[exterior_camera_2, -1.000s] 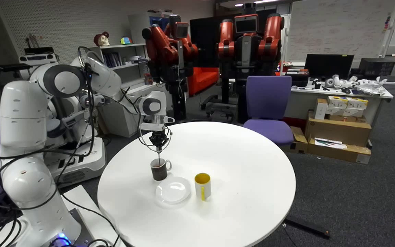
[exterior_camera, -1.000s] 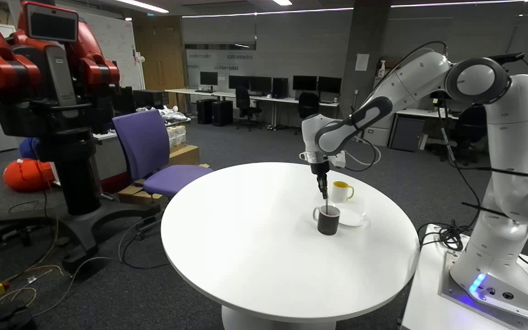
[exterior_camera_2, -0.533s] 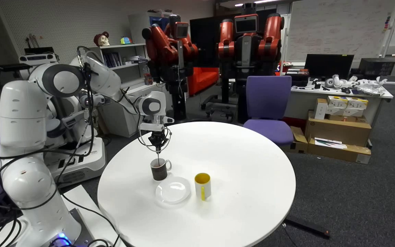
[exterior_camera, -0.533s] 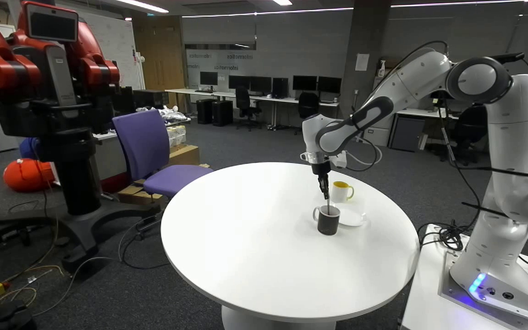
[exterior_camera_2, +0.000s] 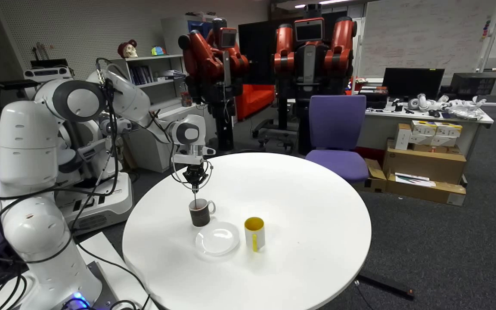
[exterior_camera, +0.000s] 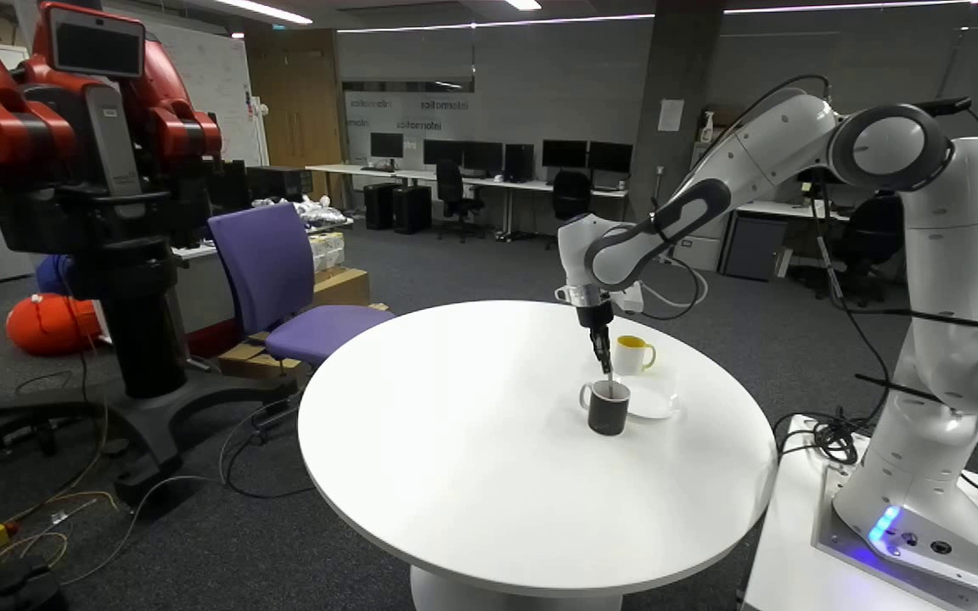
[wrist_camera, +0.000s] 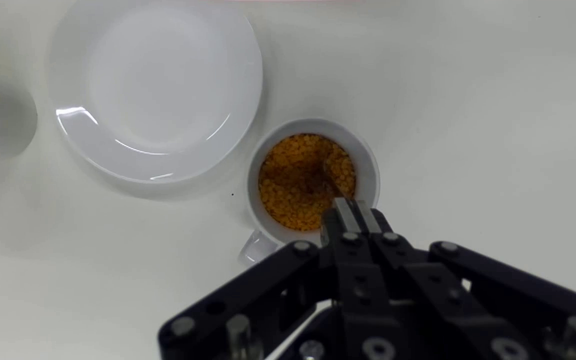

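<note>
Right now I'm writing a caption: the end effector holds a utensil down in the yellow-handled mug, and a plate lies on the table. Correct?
Not quite: the end effector holds the utensil down in the dark mug, not the yellow-handled mug, as both exterior views show. The plate does lie on the table.

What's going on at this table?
The black two-fingered robot hand is shut on a thin grey metal utensil, which reaches down into a dark, pale-handled cylindrical mug holding orange, grain-like pieces. Whether the utensil's tip is buried in them is hard to tell. The dark mug stands upright on the round white table, beside a round white plate; on the plate's far side stands a white cylindrical, yellow-handled mug.
</note>
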Action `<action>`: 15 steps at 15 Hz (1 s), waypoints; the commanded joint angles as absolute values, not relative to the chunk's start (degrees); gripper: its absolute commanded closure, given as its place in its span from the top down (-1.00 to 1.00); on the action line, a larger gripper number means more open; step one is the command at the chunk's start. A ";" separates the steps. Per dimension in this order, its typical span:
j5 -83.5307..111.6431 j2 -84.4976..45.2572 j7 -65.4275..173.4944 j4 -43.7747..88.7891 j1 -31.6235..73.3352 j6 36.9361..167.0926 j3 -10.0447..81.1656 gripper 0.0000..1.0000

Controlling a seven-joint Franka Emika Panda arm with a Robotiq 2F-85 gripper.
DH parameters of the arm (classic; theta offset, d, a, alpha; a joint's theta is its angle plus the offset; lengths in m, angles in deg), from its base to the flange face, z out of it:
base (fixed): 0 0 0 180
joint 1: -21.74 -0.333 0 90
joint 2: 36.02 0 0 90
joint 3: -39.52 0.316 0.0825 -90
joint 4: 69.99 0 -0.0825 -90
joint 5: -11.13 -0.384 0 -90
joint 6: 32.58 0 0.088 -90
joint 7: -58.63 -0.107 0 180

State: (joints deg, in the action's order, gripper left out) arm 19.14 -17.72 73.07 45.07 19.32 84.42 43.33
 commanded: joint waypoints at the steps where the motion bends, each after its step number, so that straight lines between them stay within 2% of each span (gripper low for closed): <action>1: 19.59 -19.45 73.63 45.87 19.10 83.38 43.68 -0.99; 15: 20.40 -16.62 73.74 42.53 19.72 83.93 42.82 -0.99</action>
